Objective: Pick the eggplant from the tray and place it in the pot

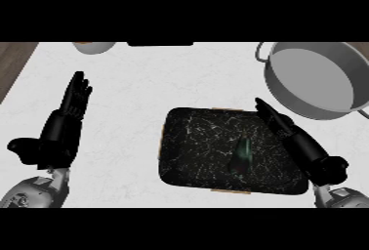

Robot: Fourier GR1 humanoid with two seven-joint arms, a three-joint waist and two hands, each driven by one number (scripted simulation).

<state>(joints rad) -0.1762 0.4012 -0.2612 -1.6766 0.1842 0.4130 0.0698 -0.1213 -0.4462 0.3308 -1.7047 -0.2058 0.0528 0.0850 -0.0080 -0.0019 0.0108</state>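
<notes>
Across the pale worktop (144,97) sits what I need, largest first: the grey pot (314,78) at far right, the dark marbled tray (202,151) nearer me, and on the tray, right of its middle, the small dark eggplant (242,152). My right hand (299,141) lies along the tray's right edge, fingers (272,116) straight and released, just beside the eggplant but holding nothing. My left hand (61,127) rests open at the left. I judge this the approach step; next I should turn my right hand inward and curl it round the eggplant.
</notes>
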